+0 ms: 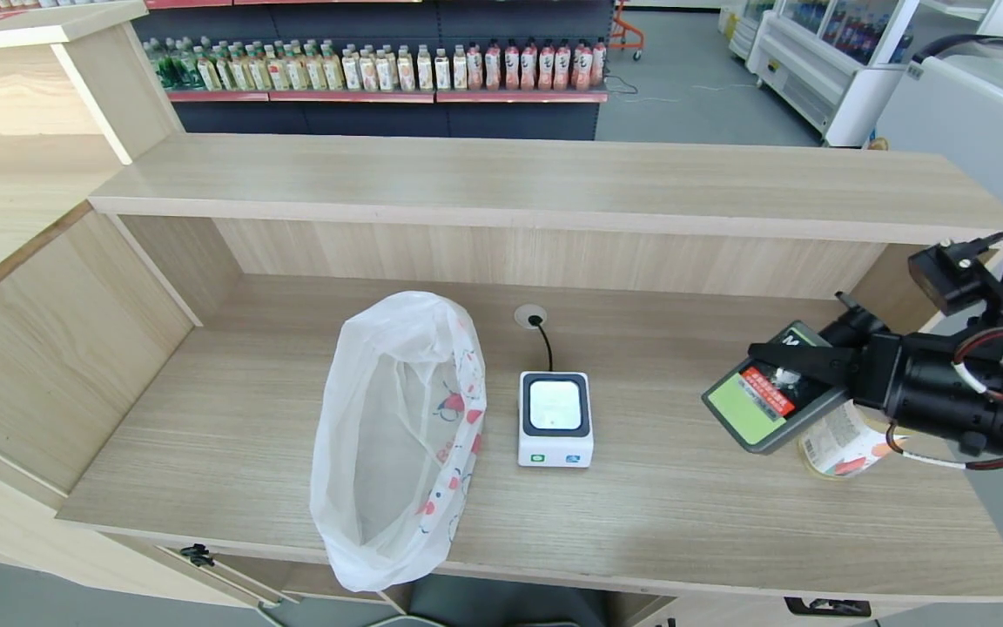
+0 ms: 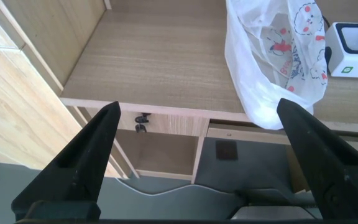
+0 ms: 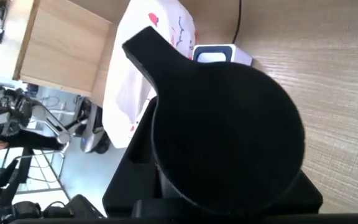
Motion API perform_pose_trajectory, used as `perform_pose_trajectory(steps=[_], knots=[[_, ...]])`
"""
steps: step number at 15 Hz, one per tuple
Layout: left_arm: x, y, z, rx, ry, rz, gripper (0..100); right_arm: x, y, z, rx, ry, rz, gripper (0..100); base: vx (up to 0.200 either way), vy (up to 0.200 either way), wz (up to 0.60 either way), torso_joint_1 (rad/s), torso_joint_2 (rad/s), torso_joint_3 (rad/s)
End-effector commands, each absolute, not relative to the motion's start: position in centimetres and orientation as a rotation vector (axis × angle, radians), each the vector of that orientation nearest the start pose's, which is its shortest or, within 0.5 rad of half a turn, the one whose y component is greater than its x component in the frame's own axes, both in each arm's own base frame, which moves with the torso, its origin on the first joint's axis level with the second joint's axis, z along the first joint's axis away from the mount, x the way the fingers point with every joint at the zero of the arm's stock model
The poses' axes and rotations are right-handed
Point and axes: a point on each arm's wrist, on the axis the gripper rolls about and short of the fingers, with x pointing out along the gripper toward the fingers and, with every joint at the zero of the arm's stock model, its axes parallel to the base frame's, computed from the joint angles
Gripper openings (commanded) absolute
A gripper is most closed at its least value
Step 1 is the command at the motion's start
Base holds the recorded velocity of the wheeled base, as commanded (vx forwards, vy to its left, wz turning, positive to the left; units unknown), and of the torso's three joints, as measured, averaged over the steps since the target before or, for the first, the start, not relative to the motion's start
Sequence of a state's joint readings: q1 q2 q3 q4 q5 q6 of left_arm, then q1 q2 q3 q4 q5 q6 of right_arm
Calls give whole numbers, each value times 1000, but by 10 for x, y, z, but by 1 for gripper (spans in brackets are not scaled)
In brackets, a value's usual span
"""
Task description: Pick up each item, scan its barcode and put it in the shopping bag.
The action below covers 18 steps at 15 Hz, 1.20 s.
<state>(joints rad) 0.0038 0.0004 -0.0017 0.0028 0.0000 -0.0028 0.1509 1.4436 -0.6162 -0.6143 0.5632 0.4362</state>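
While the left gripper (image 2: 199, 104) is hanging with its fingers spread wide, gripping nothing, just off the near left edge of the counter (image 1: 684, 505), the white bag (image 1: 336, 453) is standing open left of centre, its mouth facing up. Just right of it the scanner (image 1: 555, 418) is sitting with its window up, its cable (image 1: 546, 344) running to the far side. Well to the right, the right gripper (image 1: 784, 379) is clamping a tilted grey box (image 1: 750, 414) above the counter, partly over a white tub (image 1: 841, 440).
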Motion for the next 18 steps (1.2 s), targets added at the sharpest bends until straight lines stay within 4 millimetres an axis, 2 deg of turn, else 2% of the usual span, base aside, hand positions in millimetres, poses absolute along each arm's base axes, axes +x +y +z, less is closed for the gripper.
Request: perform_pose_trajectory(steps=[1, 10, 16, 18], knots=[[-23, 0, 76, -3, 2, 5, 100, 241, 54, 183, 461, 435, 661, 0, 0, 0, 0, 0, 0, 0], [-23, 0, 76, -2, 2, 3, 100, 238, 65, 186, 450, 433, 706, 0, 0, 0, 0, 0, 0, 0], [-23, 0, 76, 0, 2, 3, 100, 244, 67, 183, 448, 442, 707, 0, 0, 200, 0, -1, 0, 5], [-23, 0, 76, 0, 2, 3, 100, 251, 68, 181, 394, 429, 715, 0, 0, 200, 0, 32, 17, -7]])
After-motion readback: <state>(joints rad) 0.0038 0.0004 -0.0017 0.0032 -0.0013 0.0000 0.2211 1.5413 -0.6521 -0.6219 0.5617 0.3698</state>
